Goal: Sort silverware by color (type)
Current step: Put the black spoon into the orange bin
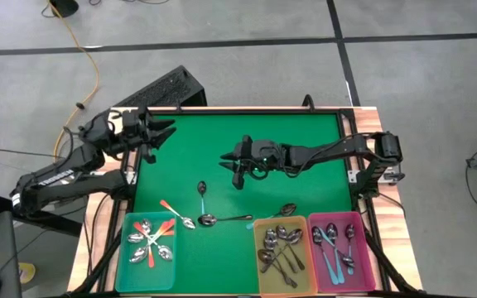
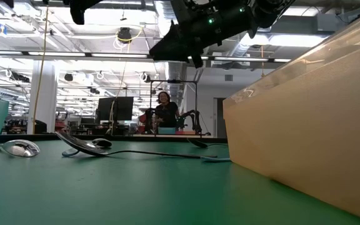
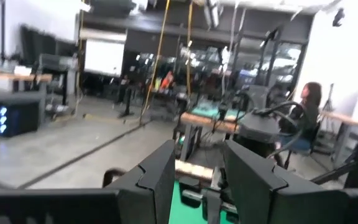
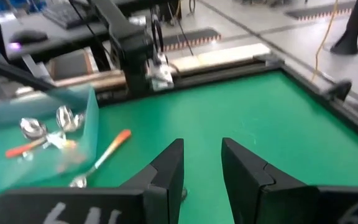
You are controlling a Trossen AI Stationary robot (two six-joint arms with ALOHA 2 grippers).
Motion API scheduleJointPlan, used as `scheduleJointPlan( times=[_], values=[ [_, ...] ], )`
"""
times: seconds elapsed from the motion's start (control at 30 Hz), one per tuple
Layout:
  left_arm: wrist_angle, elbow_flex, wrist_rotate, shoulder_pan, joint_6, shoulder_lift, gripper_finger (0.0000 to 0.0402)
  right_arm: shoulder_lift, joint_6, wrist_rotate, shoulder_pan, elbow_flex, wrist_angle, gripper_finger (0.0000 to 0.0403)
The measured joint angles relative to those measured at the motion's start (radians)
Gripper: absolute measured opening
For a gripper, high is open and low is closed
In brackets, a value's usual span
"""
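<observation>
Four spoons lie loose on the green mat in the high view. A light-blue-handled spoon [image 1: 202, 195] and an orange-handled spoon [image 1: 176, 213] lie left of centre, near a dark metal spoon [image 1: 224, 219]. Another light-blue-handled spoon [image 1: 281, 211] lies by the yellow bin. My right gripper [image 1: 232, 160] hovers open above the mat's middle, farther from the near edge than the blue-handled spoons, and holds nothing. Its wrist view shows the open right gripper [image 4: 202, 163] with the orange-handled spoon [image 4: 106, 155] ahead. My left gripper [image 1: 162, 132] waits open over the mat's far left corner.
Three bins stand along the near edge: a teal bin [image 1: 122, 257] with orange-handled spoons, a yellow bin [image 1: 259, 273] with dark metal spoons, and a pink bin [image 1: 361, 248] with blue-handled spoons. The yellow bin [image 2: 305, 112] fills the right of the low view. A person sits in the room beyond.
</observation>
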Motion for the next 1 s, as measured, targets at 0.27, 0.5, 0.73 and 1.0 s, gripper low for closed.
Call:
scheduleJointPlan(
  times=[0.27,0.5,0.73,1.0],
  values=[
    [0.108,-0.097,-0.055,-0.01,-0.088,-0.067,0.0121,-0.001,-0.001,0.001,0.007,0.0,0.026,0.012],
    [0.112,-0.097,-0.097,-0.011,-0.082,-0.07,0.0121,-0.001,-0.003,0.0,0.008,0.0,0.042,0.0121],
    [0.099,-0.097,-0.114,-0.01,-0.083,-0.057,0.0121,-0.001,-0.043,0.0,0.005,0.0,0.074,0.0121],
    [0.094,-0.097,-0.114,-0.01,-0.066,-0.058,0.0128,-0.001,-0.102,0.0,0.005,0.0,0.082,0.0121]
  ],
)
